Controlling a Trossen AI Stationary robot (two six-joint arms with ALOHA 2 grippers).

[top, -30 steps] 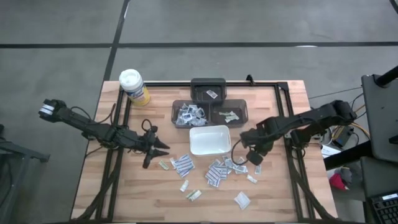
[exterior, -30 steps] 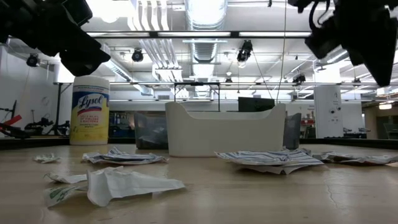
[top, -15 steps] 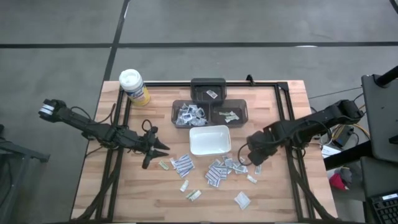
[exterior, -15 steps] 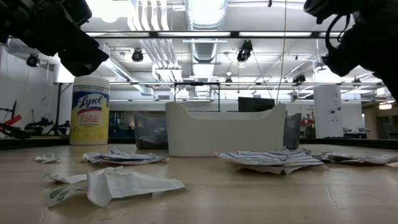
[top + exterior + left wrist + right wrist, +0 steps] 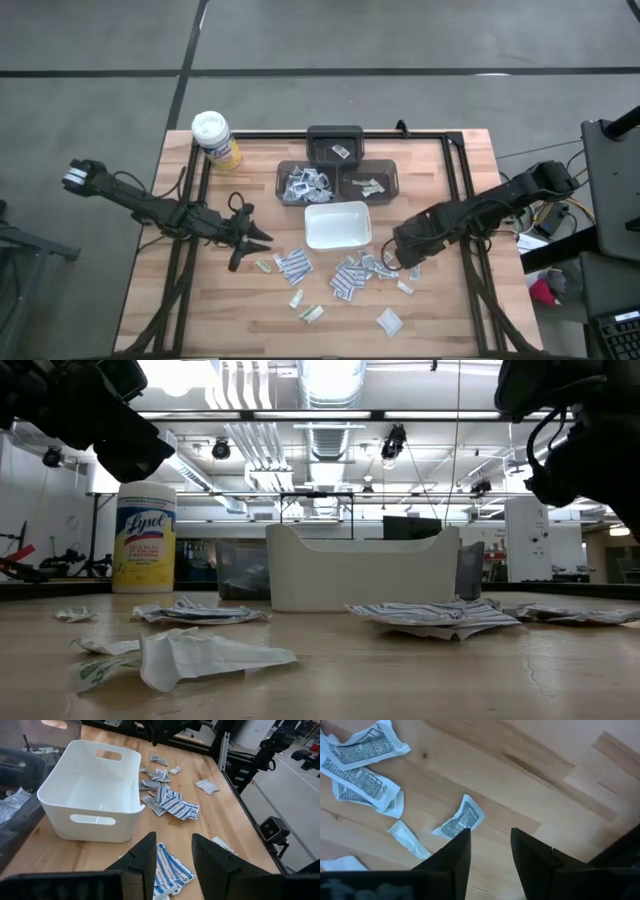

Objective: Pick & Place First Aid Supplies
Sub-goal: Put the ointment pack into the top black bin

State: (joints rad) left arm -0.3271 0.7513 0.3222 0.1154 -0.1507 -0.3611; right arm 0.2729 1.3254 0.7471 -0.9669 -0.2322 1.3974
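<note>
High cam is set overhead, facing straight down, whole counter [image 5: 200, 310] seen. Low cam is placed at counter level, aimed across into room. Wrist cams are mounted close, angled down past own fingers. White tray [image 5: 337, 225] is shared by high, low & left wrist views.

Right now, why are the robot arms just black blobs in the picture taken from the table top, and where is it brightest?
In the low view the ceiling lights shine straight into the camera, so both arms are dark silhouettes against them; brightest is the glare at the top, left of the middle. In the same view the nearest packets look soft. In the high view the light is even and shadows on the table are faint.
</note>
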